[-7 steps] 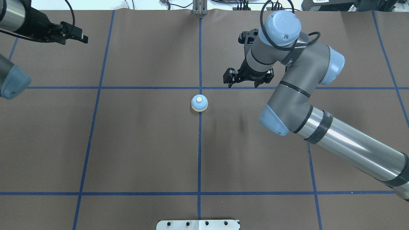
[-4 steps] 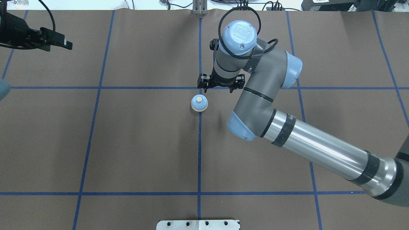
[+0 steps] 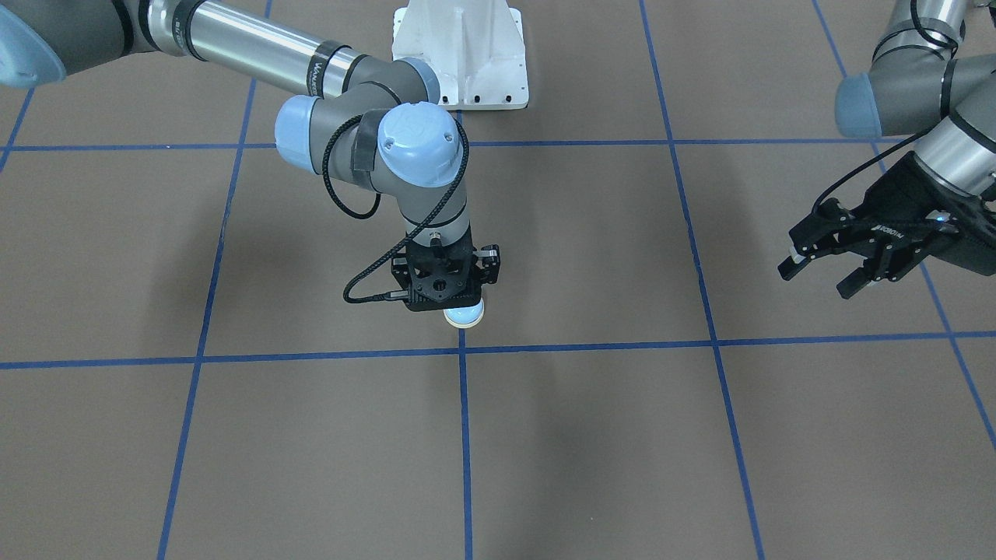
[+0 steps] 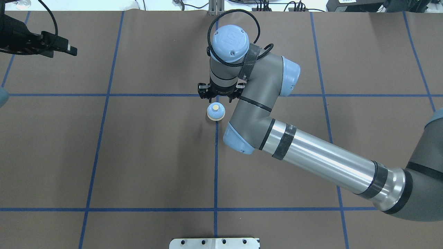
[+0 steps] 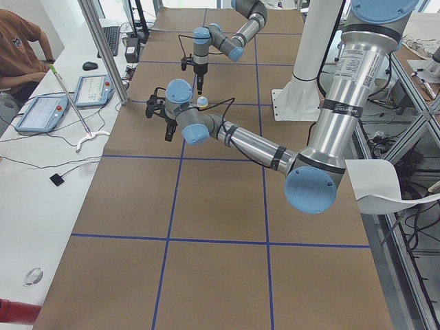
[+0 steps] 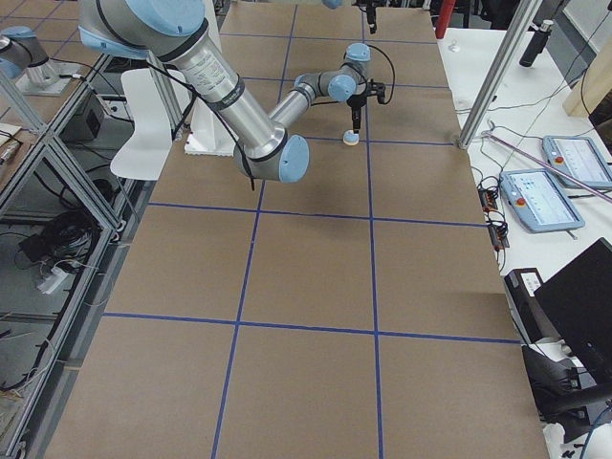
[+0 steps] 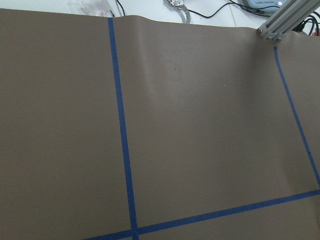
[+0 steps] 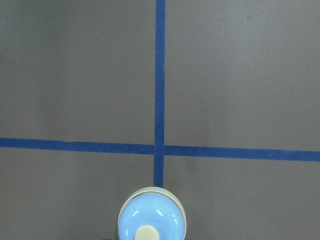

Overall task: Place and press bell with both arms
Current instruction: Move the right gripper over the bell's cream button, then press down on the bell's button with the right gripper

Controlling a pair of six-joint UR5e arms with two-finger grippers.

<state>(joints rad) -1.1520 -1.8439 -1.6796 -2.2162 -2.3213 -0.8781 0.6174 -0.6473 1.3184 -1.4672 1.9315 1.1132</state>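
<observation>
The light-blue bell [image 4: 216,111] with its cream button stands on the centre blue line of the table. It also shows in the right wrist view [image 8: 151,220] at the bottom edge, and in the front view [image 3: 466,315], half hidden under my right gripper [image 3: 445,292]. That gripper [image 4: 215,98] points straight down right over the bell, a little toward its far side. Its fingers are still wide open and starting to close. I cannot tell whether it touches the bell. My left gripper [image 3: 818,278] hangs open and empty far off at the table's left, also in the overhead view [image 4: 59,46].
Blue tape lines [image 4: 104,95] divide the brown table cover into squares. The white pedestal base [image 3: 461,54] stands at the robot's side. A metal post [image 4: 216,8] stands at the far edge. The left wrist view holds mostly bare cover and tape [image 7: 122,140].
My right arm has swung left, from right of the centre line to directly over the bell. The left gripper drew back toward the left edge. The bell has not moved.
</observation>
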